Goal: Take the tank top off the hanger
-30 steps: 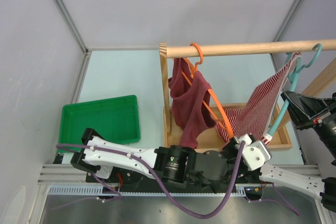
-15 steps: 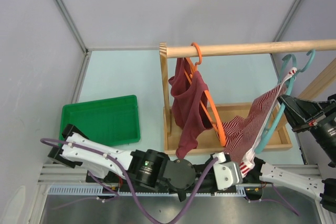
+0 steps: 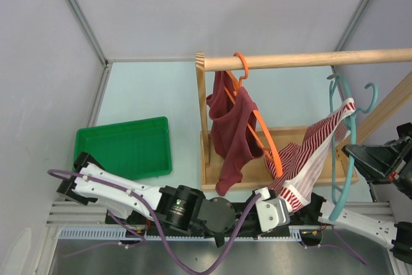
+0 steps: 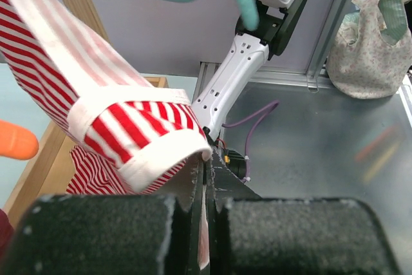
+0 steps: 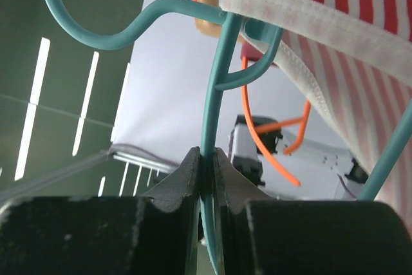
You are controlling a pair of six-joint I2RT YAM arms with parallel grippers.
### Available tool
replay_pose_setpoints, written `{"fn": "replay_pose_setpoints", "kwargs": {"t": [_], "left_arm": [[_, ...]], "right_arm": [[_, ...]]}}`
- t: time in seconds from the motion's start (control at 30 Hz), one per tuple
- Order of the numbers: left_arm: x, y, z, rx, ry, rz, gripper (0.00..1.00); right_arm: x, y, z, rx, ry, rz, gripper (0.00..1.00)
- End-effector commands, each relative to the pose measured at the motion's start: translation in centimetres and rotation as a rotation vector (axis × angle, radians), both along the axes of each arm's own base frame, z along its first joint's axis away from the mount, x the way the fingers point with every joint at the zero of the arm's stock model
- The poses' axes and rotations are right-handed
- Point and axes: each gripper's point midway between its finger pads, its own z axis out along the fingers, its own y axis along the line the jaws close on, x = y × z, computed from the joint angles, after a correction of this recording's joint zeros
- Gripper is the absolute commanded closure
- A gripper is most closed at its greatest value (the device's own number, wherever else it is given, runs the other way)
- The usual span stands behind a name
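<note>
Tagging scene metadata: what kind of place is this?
Probably a lab robot cell: plain panel walls in aluminium framing, a wooden clothes rail standing on the tabletop, and a green tray.

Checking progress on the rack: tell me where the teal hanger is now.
Top view, right side: the teal hanger hangs just below the wooden rail, pinched in the right gripper, with the striped tank top draped from it.
</note>
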Motion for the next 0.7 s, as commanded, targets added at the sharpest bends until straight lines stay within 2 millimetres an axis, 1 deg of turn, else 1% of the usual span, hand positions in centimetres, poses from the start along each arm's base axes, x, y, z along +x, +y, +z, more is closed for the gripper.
{"fn": "replay_pose_setpoints", "kwargs": {"t": [0.0,0.03,0.07,0.1,0.13,0.17,0.2,0.23,0.27,0.3,0.33,0.37,0.4,0.43,0.47,0.5,0.53,0.57,0.6,0.63,0.67], "left_arm": [[0.6,1.3,3.9,-0.106,0.037,0.015,1.0],[0.7,1.3,3.9,-0.106,0.026,0.016,1.0],[0.8,1.3,4.6,-0.119,0.022,0.018,1.0],[0.8,1.0,4.6,-0.118,0.02,0.019,1.0],[1.0,0.9,4.9,-0.114,-0.005,0.022,1.0],[1.1,0.9,6.3,-0.137,-0.007,0.024,1.0],[1.1,0.2,5.9,-0.112,-0.036,0.025,1.0],[1.1,0.2,8.0,-0.143,-0.04,0.028,1.0],[1.2,-0.1,8.6,-0.142,-0.051,0.032,1.0],[1.0,-1.0,7.7,-0.098,-0.085,0.033,1.0],[1.1,-1.2,9.8,-0.132,-0.083,0.04,1.0],[1.2,-1.5,10.2,-0.128,-0.095,0.044,1.0],[1.6,-1.6,10.4,-0.11,-0.115,0.069,1.0],[1.6,-2.4,11.2,-0.117,-0.119,0.082,1.0],[1.8,-2.6,11.4,-0.112,-0.129,0.094,1.0],[2.4,-2.9,11.2,-0.09,-0.154,0.114,1.0],[2.6,-3.4,11.7,-0.098,-0.156,0.126,1.0],[3.5,-3.7,11.7,-0.093,-0.164,0.145,1.0],[4.0,-3.8,12.1,-0.101,-0.162,0.151,1.0],[4.5,-4.3,11.8,-0.094,-0.162,0.158,1.0],[5.7,-4.4,11.9,-0.094,-0.152,0.18,1.0]], "right_arm": [[-3.3,-0.1,-1.7,-0.068,-0.042,0.141,1.0],[-4.1,0.3,-2.1,-0.086,-0.055,0.183,1.0],[-4.5,0.4,-2.3,-0.099,-0.069,0.2,1.0],[-5.0,0.5,-2.5,-0.113,-0.092,0.214,1.0],[-5.9,0.4,-2.6,-0.114,-0.119,0.25,1.0],[-6.3,0.4,-2.6,-0.118,-0.135,0.248,1.0],[-6.9,0.3,-2.7,-0.123,-0.16,0.262,1.0],[-7.3,0.0,-2.6,-0.116,-0.177,0.266,1.0],[-7.6,-0.1,-2.5,-0.117,-0.197,0.261,1.0],[-8.0,-0.1,-2.4,-0.116,-0.211,0.274,1.0],[-8.2,-0.2,-2.4,-0.113,-0.223,0.276,1.0],[-8.4,-0.2,-2.3,-0.11,-0.232,0.279,1.0],[-8.6,-0.2,-2.3,-0.112,-0.241,0.283,1.0],[-8.6,-0.2,-2.3,-0.11,-0.244,0.285,1.0],[-8.7,-0.2,-2.3,-0.108,-0.247,0.289,1.0],[-9.0,-0.2,-2.2,-0.106,-0.254,0.299,1.0],[-9.1,-0.2,-2.1,-0.099,-0.264,0.301,1.0],[-9.3,-0.3,-2.0,-0.097,-0.272,0.307,1.0],[-9.5,-0.4,-1.8,-0.091,-0.278,0.31,1.0],[-9.6,-0.6,-1.8,-0.088,-0.284,0.309,1.0],[-9.7,-0.6,-1.7,-0.086,-0.286,0.313,1.0]]}}
